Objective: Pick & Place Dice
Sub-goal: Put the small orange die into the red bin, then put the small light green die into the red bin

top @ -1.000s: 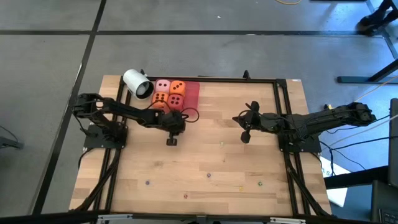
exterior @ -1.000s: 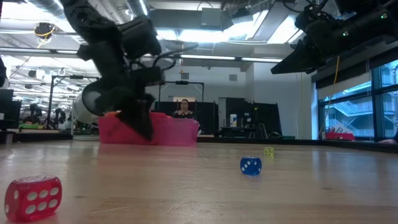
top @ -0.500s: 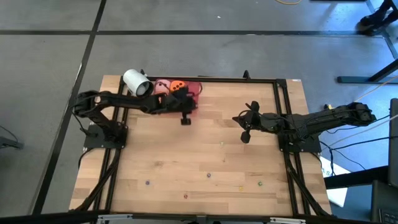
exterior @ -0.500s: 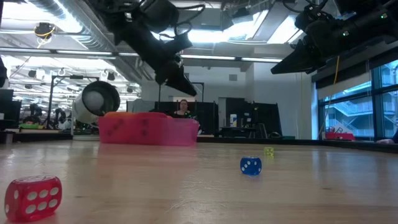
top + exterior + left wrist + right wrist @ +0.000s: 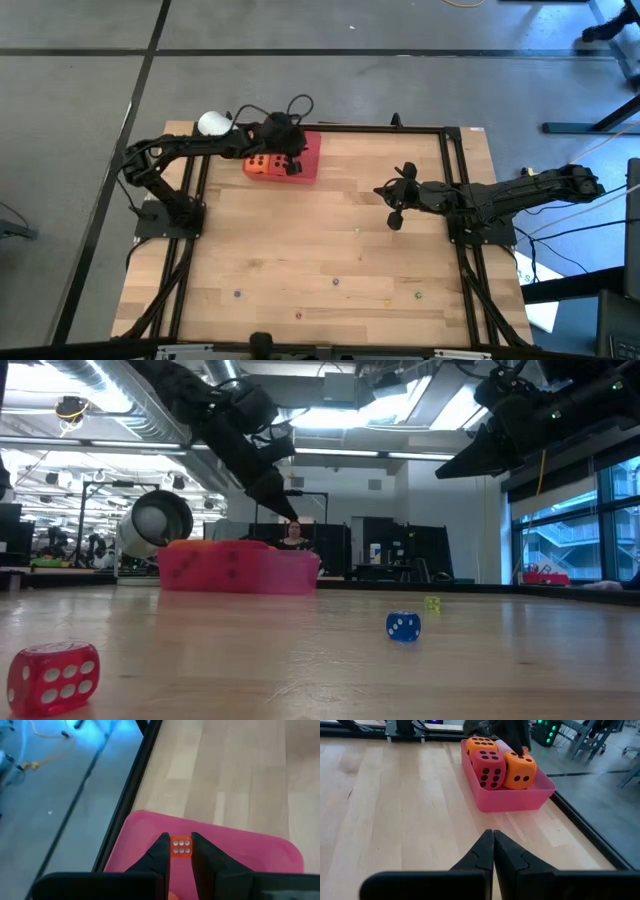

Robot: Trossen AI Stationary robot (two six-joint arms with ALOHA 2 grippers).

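1. The left gripper (image 5: 178,838) is up over the red tray (image 5: 512,800) at the table's far left corner, its arm stretched out across the table's edge.
2. Look between its fingers: a small orange die (image 5: 181,846) with pale pips sits pinched right at the fingertips, with the tray floor directly beneath.
3. The jaws are drawn in to a narrow gap, each inner face against a side of that little cube.
4. Down in the tray, the big soft dice are packed together: a red die (image 5: 489,767) in the middle, an orange die (image 5: 520,770) touching it on one side, and a second orange die (image 5: 481,742) just behind.
5. The dark left arm hangs over the far end of the tray, so whatever lies under it cannot be made out.
6. A white cylinder (image 5: 210,123) lies just beyond the tray at the table's corner.
7. Over to the right gripper (image 5: 493,834): fingers pressed flat together, holding nothing, hovering above bare wood right of the table's centre, well apart from the tray.
8. From the low camera, a tiny red die (image 5: 53,675) sits close in front, with a tiny blue die (image 5: 403,626) and a tiny yellow die (image 5: 432,603) farther out on the boards.
9. A person (image 5: 293,535) shows in the room behind the tray.
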